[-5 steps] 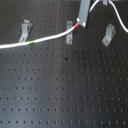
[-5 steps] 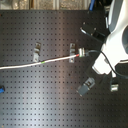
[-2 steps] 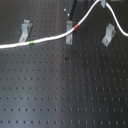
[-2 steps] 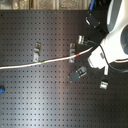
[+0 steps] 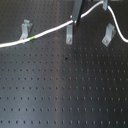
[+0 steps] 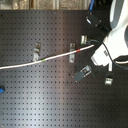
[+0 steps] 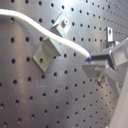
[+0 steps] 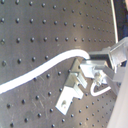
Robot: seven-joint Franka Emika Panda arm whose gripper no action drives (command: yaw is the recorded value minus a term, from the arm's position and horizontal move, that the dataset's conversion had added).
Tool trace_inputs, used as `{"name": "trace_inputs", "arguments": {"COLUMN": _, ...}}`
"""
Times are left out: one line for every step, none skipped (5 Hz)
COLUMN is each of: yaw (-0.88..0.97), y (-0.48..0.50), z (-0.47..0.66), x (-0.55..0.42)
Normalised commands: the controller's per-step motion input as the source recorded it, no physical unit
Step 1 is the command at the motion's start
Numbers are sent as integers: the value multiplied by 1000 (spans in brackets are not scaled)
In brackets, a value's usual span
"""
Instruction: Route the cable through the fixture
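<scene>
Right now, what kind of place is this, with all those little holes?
Probably a robotics lab bench. The black board is a perforated breadboard of evenly spaced holes, small metal clips stand on it, and a robot arm holds a white cable over them.

A long thin white flexible cable (image 5: 50,34) is seen stretched across the black perforated board in both exterior views, running from the first exterior view's left edge up to its upper right. A short green band (image 5: 32,38) is carried along it.

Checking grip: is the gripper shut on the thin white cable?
Shut on the thin white cable: in the first wrist view it ends pinched in the gripper.
</scene>
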Motion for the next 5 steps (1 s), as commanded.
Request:
{"name": "trace_inputs", "arguments": {"yaw": 66, "y": 101, "z": -2, "x": 125}}
{"name": "trace_inputs", "arguments": {"yaw": 66, "y": 90, "z": 256, "x": 115}}
{"name": "trace_inputs", "arguments": {"yaw": 0, "y": -2, "z": 349, "x": 4}}
{"name": "trace_inputs", "arguments": {"yaw": 0, "y": 29, "z": 328, "x": -16}}
{"name": "trace_inputs", "arguments": {"yaw": 86, "y": 23, "z": 328, "x": -8}}
